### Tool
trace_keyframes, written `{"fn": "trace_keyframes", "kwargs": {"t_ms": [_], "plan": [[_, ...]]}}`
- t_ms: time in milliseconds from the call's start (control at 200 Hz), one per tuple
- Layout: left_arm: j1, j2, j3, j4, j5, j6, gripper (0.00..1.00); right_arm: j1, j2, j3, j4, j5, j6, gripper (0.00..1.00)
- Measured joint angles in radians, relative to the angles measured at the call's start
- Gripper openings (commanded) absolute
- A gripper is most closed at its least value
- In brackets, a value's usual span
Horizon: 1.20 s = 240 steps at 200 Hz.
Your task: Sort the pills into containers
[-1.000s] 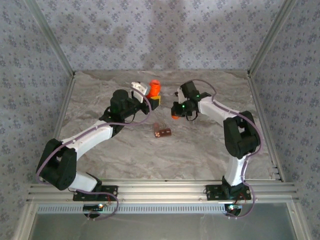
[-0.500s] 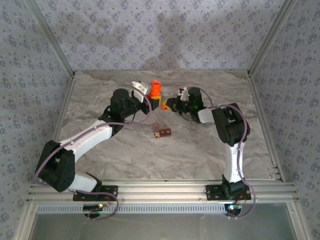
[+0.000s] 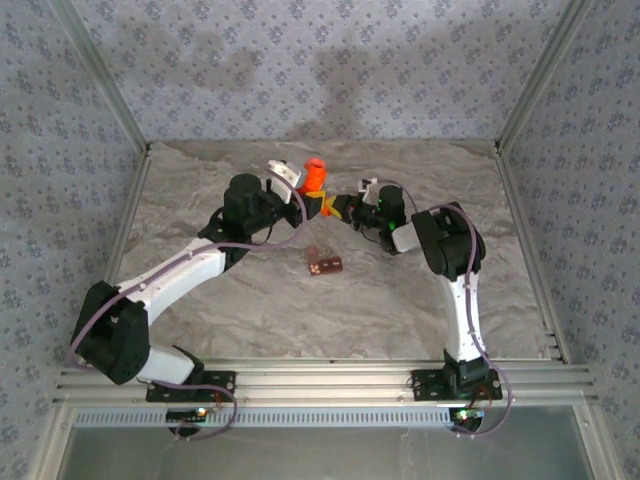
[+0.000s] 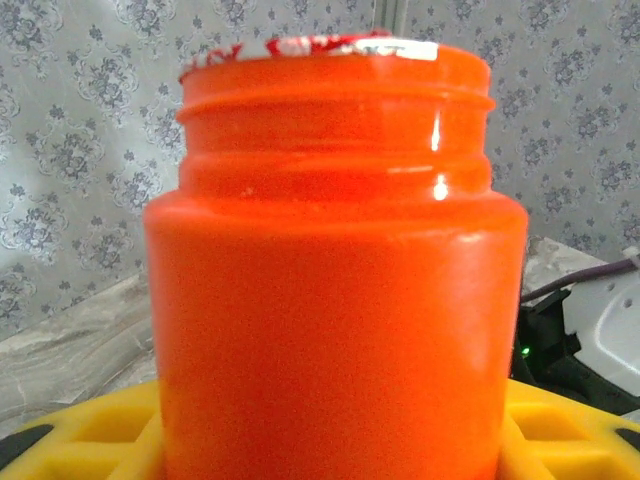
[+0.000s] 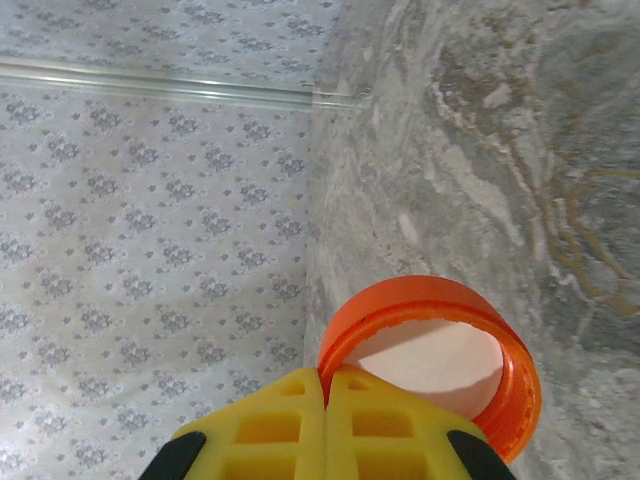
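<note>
1. The left gripper (image 3: pixel 316 204) is at the far middle of the table (image 3: pixel 400 300). Its jaws are part open and clamped on the lower body of the orange bottle (image 3: pixel 313 175). In the left wrist view its yellow fingers (image 4: pixel 90 435) sit tight against either side of the bottle.
2. The orange bottle stands upright in that grip with its mouth uncovered. Ragged scraps of a foil seal (image 4: pixel 330 46) cling to the rim. Its contents cannot be made out.
3. The containers (image 3: pixel 324 264) are a small reddish-brown strip of cells lying flat on the table. The strip is nearer the arm bases than both grippers and apart from them. Whether any cell holds a pill is too small to tell.
4. The right gripper (image 3: pixel 342 210) is just beside the bottle, on its right. Its jaws are fully closed, with the yellow fingers (image 5: pixel 270 425) meeting along one seam.
5. An orange cap (image 5: pixel 430 350) with a white liner facing the right wrist camera is pinched by its rim at that seam.
</note>
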Motion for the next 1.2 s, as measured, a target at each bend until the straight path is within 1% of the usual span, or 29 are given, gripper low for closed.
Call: {"fn": "trace_keyframes", "kwargs": {"t_ms": [225,430,445,495,590,949,1109,1164,1199], "plan": [[-0.007,0.0,0.018,-0.019,-0.011,0.012,0.0,-0.008,0.005,-0.032,-0.039,0.025,-0.005,0.0],[-0.014,0.0,0.02,-0.02,-0.015,0.015,0.0,-0.015,-0.024,-0.051,-0.079,0.042,-0.038,0.0],[-0.014,0.0,0.02,-0.02,-0.015,0.015,0.0,-0.016,-0.025,-0.053,-0.079,0.044,-0.039,0.01],[-0.015,0.0,0.021,-0.02,-0.018,0.015,0.0,-0.018,-0.029,-0.061,-0.077,0.045,-0.042,0.09],[-0.018,0.0,0.021,-0.021,-0.018,0.015,0.0,-0.026,-0.032,-0.078,-0.063,0.049,-0.042,0.15],[-0.024,0.001,0.028,-0.025,-0.018,0.016,0.0,-0.05,-0.063,-0.132,-0.055,0.065,-0.042,0.15],[-0.028,0.001,0.028,-0.025,-0.018,0.016,0.0,-0.062,-0.074,-0.178,-0.109,0.087,-0.052,0.16],[-0.029,0.001,0.028,-0.025,-0.018,0.016,0.0,-0.066,-0.094,-0.198,-0.129,0.101,-0.054,0.17],[-0.029,0.001,0.028,-0.025,-0.018,0.016,0.0,-0.071,-0.108,-0.217,-0.139,0.106,-0.055,0.21]]}}
